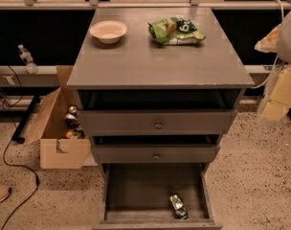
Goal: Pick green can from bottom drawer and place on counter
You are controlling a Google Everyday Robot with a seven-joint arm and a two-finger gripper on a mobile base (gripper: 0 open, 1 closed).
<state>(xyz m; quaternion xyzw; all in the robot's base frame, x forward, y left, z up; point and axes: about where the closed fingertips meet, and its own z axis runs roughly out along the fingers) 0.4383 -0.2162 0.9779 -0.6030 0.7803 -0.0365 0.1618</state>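
The green can (178, 206) lies on its side on the floor of the open bottom drawer (131, 190), near the drawer's front right. The counter (155, 61) is the flat grey top of the cabinet. My gripper (281, 92) shows only as a pale blurred shape at the right edge of the view. It is level with the counter's front corner, to the right of the cabinet and far above the can. It holds nothing that I can see.
A cream bowl (108, 31) and a crinkled green snack bag (175, 31) sit at the back of the counter. The two upper drawers are slightly open. An open cardboard box (59, 138) with items stands left of the cabinet. A cable (21, 166) runs across the floor there.
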